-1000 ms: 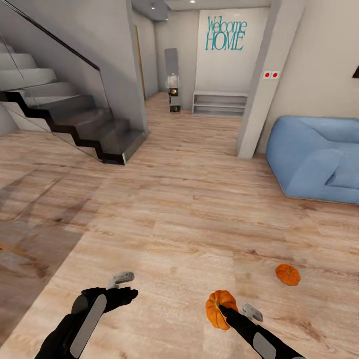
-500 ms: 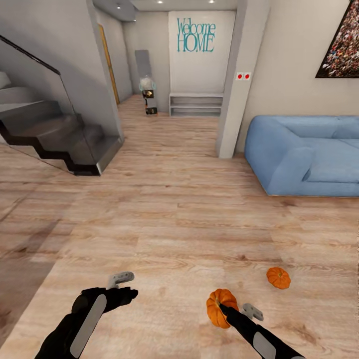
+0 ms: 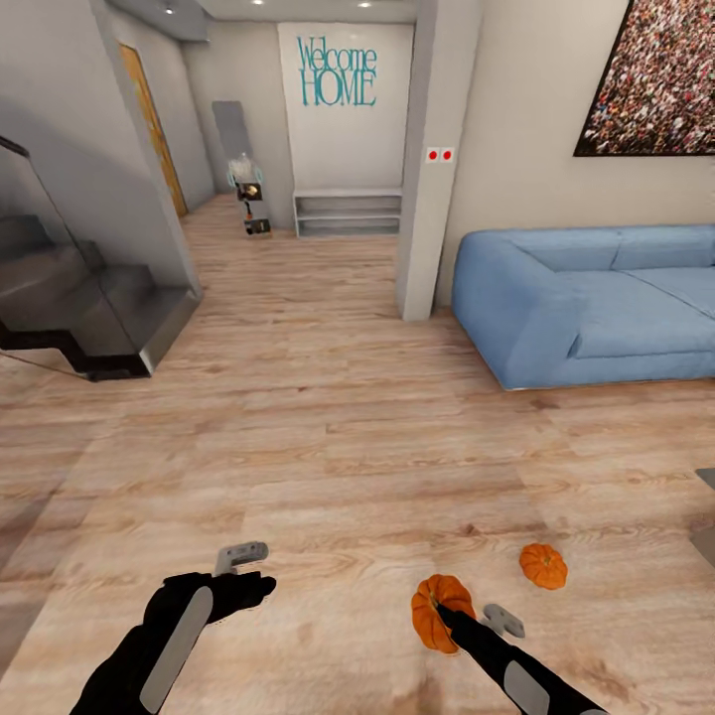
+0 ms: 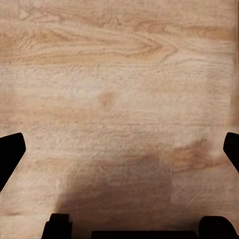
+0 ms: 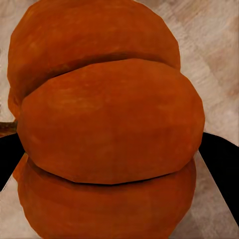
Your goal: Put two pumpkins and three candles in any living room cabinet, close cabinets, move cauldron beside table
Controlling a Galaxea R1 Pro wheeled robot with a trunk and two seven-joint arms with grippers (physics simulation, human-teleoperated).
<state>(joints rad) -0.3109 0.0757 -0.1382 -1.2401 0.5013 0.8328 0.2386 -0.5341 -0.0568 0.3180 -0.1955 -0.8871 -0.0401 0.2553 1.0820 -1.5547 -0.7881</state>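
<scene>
My right gripper (image 3: 444, 618) is shut on an orange ribbed pumpkin (image 3: 437, 608), held low over the wood floor at the front right. In the right wrist view the pumpkin (image 5: 109, 129) bulges between the two black fingers (image 5: 221, 162). A second, smaller pumpkin (image 3: 543, 565) lies on the floor just to the right of the held one and slightly farther away. My left gripper (image 3: 256, 584) hovers over bare floor at the front left. The left wrist view has its fingers (image 4: 10, 154) spread wide apart with nothing between them.
A blue sofa (image 3: 596, 298) stands against the right wall under a large picture (image 3: 660, 84). A grey pillar (image 3: 427, 169) rises left of it, with a low shelf (image 3: 348, 214) behind in the hallway. A dark staircase (image 3: 79, 308) is at left. A grey edge (image 3: 707, 516) shows at far right.
The camera has turned to the right: the stairs slid left and more of the sofa and the picture came into view. Both arms keep their pose, and the pumpkin stays in the right gripper.
</scene>
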